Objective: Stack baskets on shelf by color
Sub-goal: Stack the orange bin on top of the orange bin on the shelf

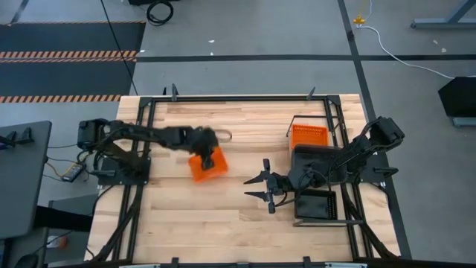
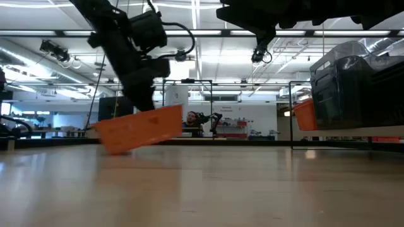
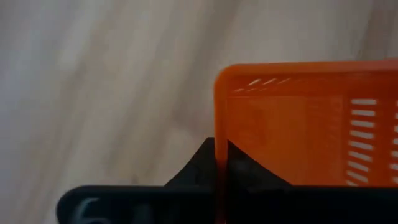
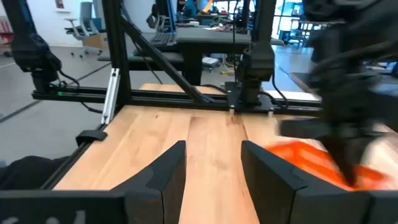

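Observation:
My left gripper reaches over the middle of the table and is shut on an orange basket. In the low view this orange basket hangs tilted under the gripper. Farther right, my right gripper stands open with nothing between its fingers, pointing toward the table's left. In the right wrist view, my right gripper looks across the table at the left arm. At the right, on the shelf, sit an orange basket, a dark grey one and a black one. My left gripper grips one side wall of the orange basket at its rim, close to a corner. One finger is outside the wall and the other inside. The fingers slant down from above. The basket hangs tilted; whether its low corner touches the table I cannot tell.
A dark metal frame runs along the table's left, far and right sides. A thin upright post marks the shelf's left end. Bare wooden tabletop lies along the near side.

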